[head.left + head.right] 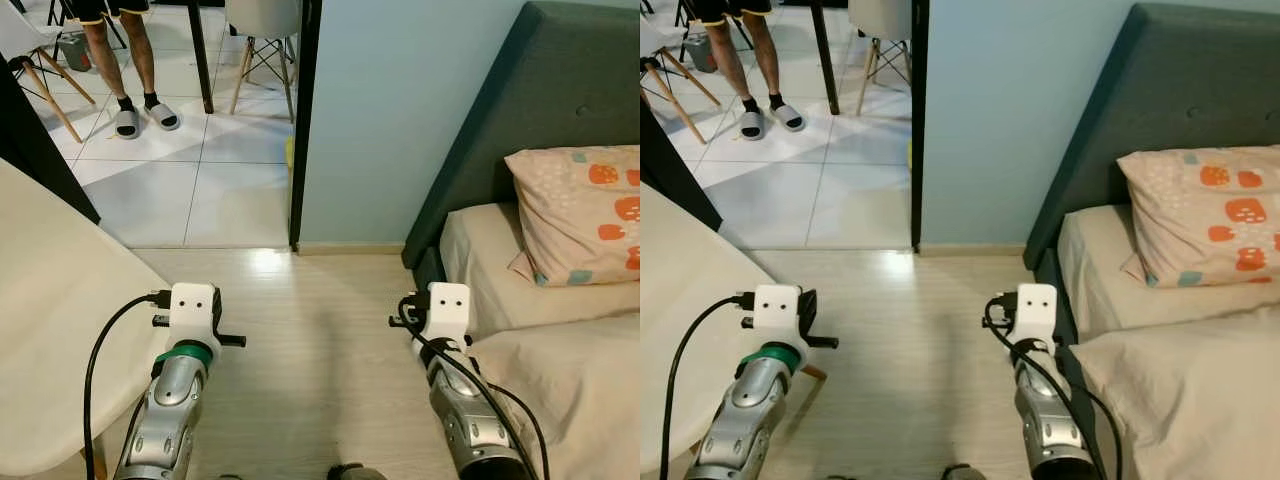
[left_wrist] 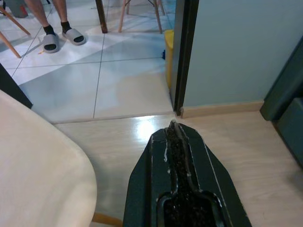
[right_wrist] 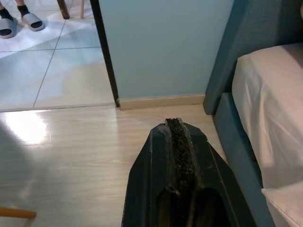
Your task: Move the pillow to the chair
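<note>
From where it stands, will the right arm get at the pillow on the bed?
Probably not yet. The right gripper, shut, hangs over the floor beside the bed; the pillow lies farther ahead against the headboard. Nothing blocks the way.

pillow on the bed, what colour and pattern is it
Pale peach pillow with orange blobs and small teal marks; clearest in the left eye view.

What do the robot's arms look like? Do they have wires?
Both arms are shiny silver metal. Each wrist carries a white box with two dark dots, and black cables loop from it. The left arm has a green ring. Each end effector, left and right, has two long black fingers.
</note>
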`<state>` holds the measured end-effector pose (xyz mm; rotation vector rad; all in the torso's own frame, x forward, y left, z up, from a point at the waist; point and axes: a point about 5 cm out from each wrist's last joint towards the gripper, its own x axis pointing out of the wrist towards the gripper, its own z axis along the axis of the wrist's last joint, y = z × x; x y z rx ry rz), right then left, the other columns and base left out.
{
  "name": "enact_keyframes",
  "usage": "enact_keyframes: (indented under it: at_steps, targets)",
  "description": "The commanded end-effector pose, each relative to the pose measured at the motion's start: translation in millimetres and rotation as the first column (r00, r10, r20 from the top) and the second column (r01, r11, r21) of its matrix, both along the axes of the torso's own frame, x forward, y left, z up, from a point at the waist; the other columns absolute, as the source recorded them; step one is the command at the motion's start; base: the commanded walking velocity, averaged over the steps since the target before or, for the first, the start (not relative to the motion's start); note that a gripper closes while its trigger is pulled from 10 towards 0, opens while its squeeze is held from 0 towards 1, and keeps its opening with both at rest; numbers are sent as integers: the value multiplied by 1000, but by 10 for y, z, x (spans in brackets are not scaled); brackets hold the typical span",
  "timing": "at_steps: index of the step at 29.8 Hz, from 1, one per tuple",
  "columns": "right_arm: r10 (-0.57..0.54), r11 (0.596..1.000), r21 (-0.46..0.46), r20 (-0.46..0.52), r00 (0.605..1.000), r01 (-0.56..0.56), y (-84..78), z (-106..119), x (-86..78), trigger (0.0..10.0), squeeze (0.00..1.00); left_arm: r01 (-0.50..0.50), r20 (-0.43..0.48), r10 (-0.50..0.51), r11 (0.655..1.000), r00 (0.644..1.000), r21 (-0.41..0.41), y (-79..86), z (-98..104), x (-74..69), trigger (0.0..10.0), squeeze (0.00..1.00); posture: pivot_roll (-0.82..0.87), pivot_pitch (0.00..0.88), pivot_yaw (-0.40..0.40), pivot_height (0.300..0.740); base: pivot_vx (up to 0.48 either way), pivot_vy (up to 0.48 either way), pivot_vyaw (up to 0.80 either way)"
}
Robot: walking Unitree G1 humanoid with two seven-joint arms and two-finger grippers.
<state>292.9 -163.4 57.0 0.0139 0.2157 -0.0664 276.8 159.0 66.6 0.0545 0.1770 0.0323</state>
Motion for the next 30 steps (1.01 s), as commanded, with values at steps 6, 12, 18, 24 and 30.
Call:
enact_keyframes:
  at_steps: [6,12,18,24,30]
  targets:
    - [-34,999,-27,-23,999,33,-53,-56,-39,10000,0,-23,-20,24,999,1000,34,35,-55,-15,10000,0,0,62,0,740,0,0,0]
    - [-50,997,-60,-14,999,49,-114,-58,-44,10000,0,-60,-25,61,998,998,37,161,-92,-20,10000,0,-4,60,0,740,0,0,0]
    - [-26,998,-56,-22,999,25,-147,-58,-51,10000,0,-83,-42,84,996,996,36,202,-118,-28,10000,0,-10,67,9,740,0,0,0]
    - [-8,999,37,-10,1000,8,-246,8,-47,10000,0,-63,-57,64,998,996,20,169,-126,-34,10000,0,-20,93,26,740,0,0,0]
    - [47,994,105,-36,998,-43,-112,9,8,10000,0,-89,-42,91,994,995,61,292,-78,-7,10000,0,31,102,-21,740,0,0,0]
